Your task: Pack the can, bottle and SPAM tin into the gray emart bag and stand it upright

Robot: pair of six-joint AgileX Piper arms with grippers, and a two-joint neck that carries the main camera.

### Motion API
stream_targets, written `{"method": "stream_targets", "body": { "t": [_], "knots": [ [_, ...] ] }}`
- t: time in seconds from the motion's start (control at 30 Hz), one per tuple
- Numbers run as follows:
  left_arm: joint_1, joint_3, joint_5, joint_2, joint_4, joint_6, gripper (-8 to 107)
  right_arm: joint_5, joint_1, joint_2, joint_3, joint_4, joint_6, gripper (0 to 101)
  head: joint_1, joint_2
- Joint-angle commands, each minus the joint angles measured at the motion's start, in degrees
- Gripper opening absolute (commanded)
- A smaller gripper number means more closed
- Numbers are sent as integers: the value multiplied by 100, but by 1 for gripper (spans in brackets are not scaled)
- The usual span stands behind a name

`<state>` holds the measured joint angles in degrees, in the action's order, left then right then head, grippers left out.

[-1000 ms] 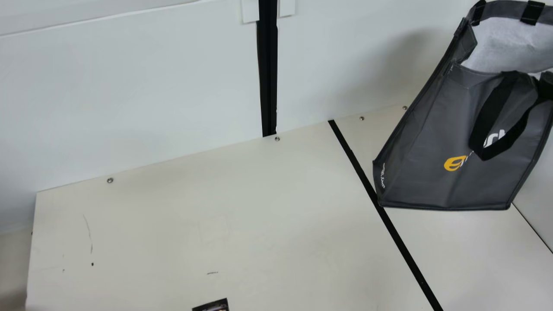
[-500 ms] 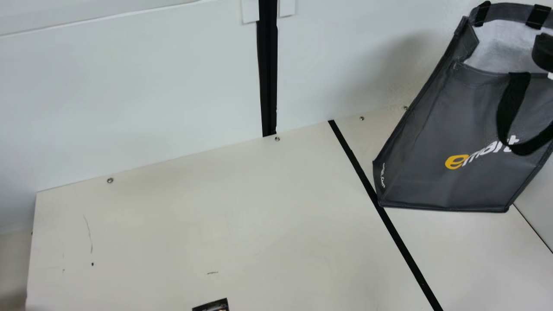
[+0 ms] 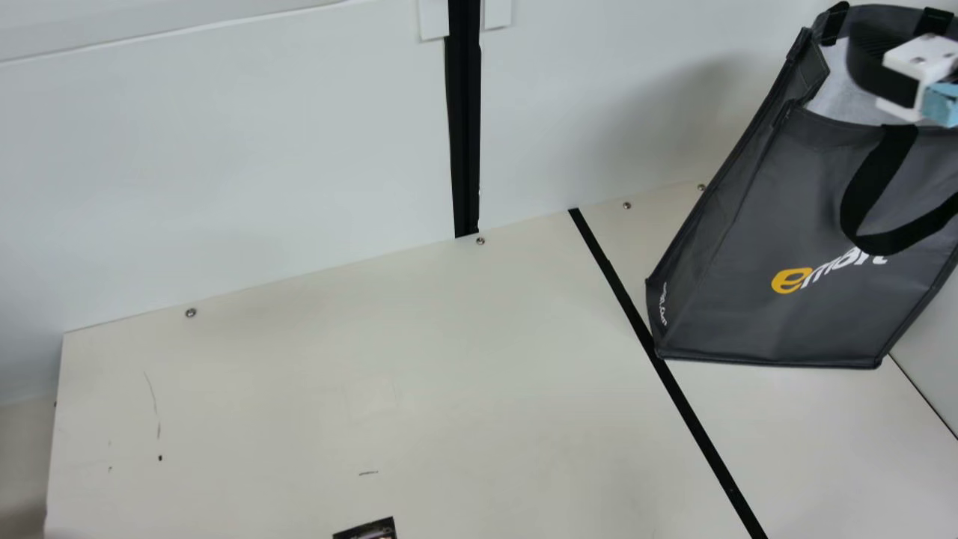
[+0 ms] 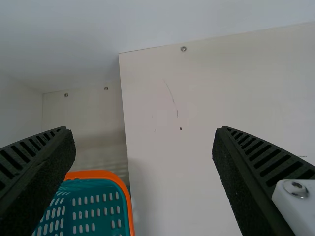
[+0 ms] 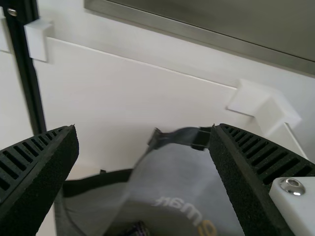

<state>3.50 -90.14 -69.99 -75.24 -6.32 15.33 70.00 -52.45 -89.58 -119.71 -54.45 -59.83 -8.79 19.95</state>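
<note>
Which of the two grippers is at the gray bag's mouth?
The right gripper: the main view shows it at the mouth of the bag. The left gripper has an orange-rimmed teal basket in its wrist view.

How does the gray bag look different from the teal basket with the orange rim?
The bag is dark gray, while the basket is teal with an orange rim. The bag has smooth panels with print on them; the basket has rows of slots cut through it. A black strap handle hangs on the bag. Both are open at the top.
</note>
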Motion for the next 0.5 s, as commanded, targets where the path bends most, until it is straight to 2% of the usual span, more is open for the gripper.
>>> {"method": "stream_targets", "body": {
  "t": [0.0, 0.17, 0.47],
  "knots": [
    [0, 0, 0, 0, 0, 0, 90, -10, 273, 56, 51, 94, 53, 95, -121, 5],
    [0, 0, 0, 0, 0, 0, 90, -132, 905, 247, 316, 349, 194, 95, -121, 5],
    [0, 0, 0, 0, 0, 0, 90, -699, 2246, 646, 1150, 909, 441, 95, -121, 5]
  ]
}}
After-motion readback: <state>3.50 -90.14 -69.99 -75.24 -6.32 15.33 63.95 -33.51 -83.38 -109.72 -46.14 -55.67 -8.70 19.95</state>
